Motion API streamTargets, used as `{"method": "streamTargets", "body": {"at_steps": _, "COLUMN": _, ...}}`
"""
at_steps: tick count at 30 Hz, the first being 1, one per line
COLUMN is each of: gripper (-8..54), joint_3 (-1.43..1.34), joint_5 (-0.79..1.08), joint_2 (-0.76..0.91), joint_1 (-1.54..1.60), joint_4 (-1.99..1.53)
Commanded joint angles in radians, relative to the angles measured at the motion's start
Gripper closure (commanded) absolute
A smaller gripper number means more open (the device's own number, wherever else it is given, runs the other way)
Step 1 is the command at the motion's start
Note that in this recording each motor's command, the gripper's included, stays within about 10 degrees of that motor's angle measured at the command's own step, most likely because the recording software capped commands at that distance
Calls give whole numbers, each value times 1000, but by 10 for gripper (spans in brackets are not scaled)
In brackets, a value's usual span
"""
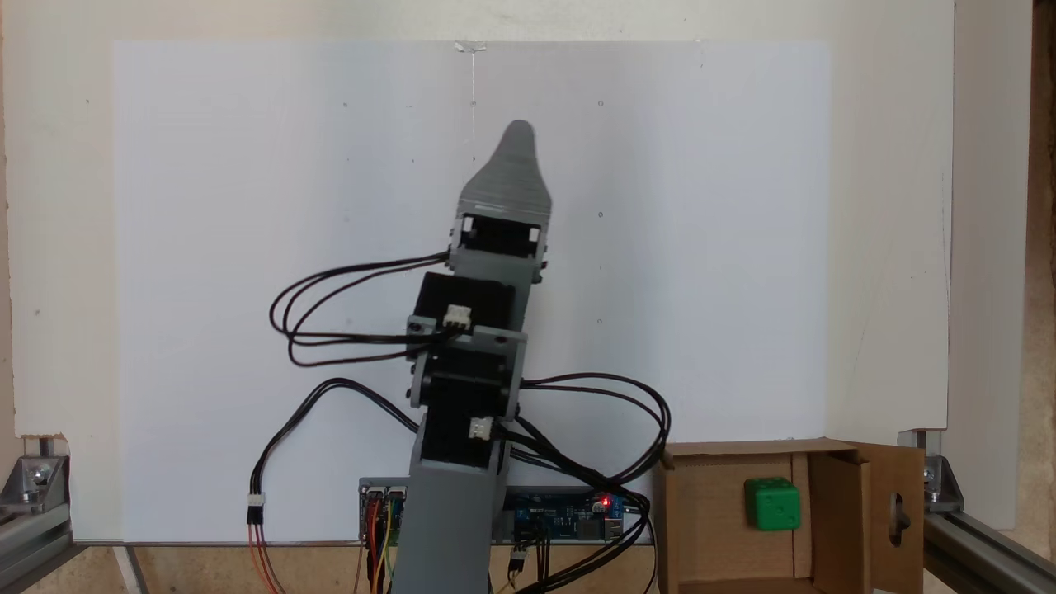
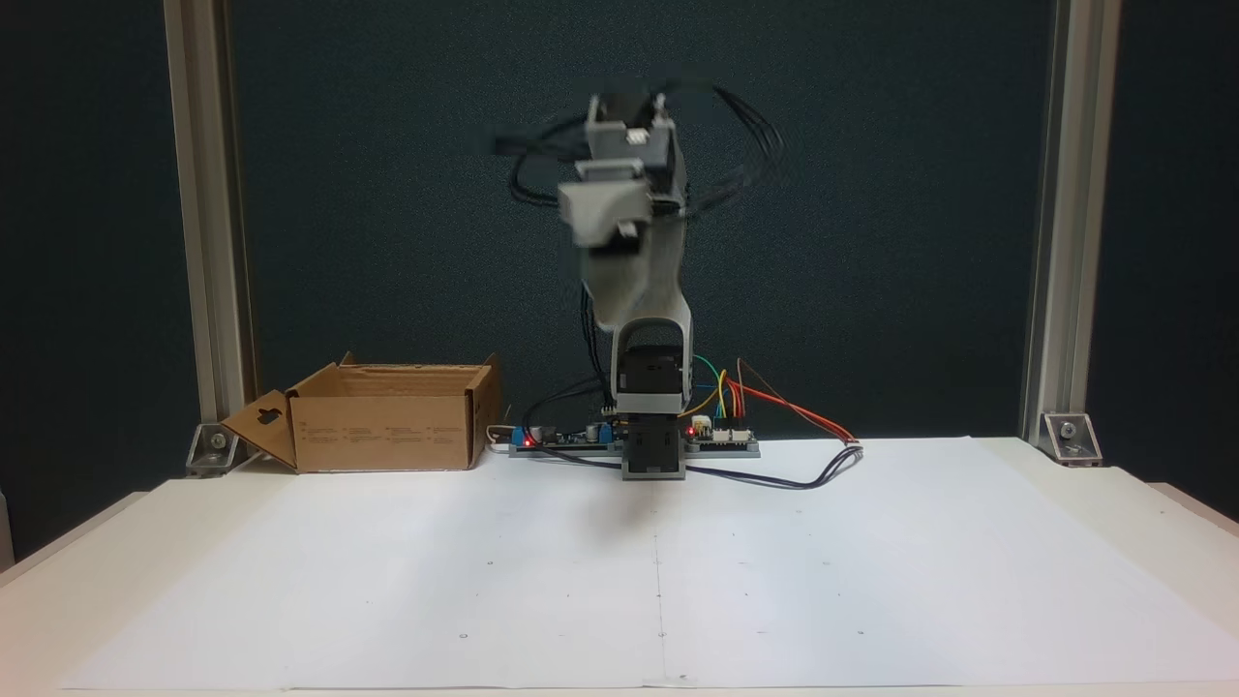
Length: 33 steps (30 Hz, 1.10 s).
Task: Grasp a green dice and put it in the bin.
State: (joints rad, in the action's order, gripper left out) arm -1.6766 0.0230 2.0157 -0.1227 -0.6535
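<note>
Green dice (image 1: 773, 504) lodged inside the bin (image 1: 841, 528).
Gripper (image 1: 519, 132) is raised above the table; its finger spacing cannot be told.

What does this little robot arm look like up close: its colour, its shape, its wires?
The arm is built of grey plastic links with black boxy motors between them, each with a small white plug. Thin black cables loop loosely from motor to motor. The gripper ends in a grey, ribbed jaw that tapers to a rounded tip. At the base sit circuit boards with a red light and coloured wires.
</note>
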Motion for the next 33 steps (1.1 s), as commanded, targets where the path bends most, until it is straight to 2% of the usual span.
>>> {"method": "streamTargets", "body": {"at_steps": 1, "gripper": 9, "joint_3": -61, "joint_5": -40, "joint_2": 78, "joint_1": 60, "joint_4": 161}}
{"method": "streamTargets", "body": {"at_steps": 6, "gripper": 10, "joint_3": -307, "joint_5": -38, "joint_2": 183, "joint_1": 150, "joint_4": 389}}
{"method": "streamTargets", "body": {"at_steps": 16, "gripper": 3, "joint_3": -543, "joint_5": -43, "joint_2": 354, "joint_1": 201, "joint_4": 839}}
{"method": "streamTargets", "body": {"at_steps": 33, "gripper": 3, "joint_3": -917, "joint_5": -34, "joint_2": 356, "joint_1": 86, "joint_4": 1529}}
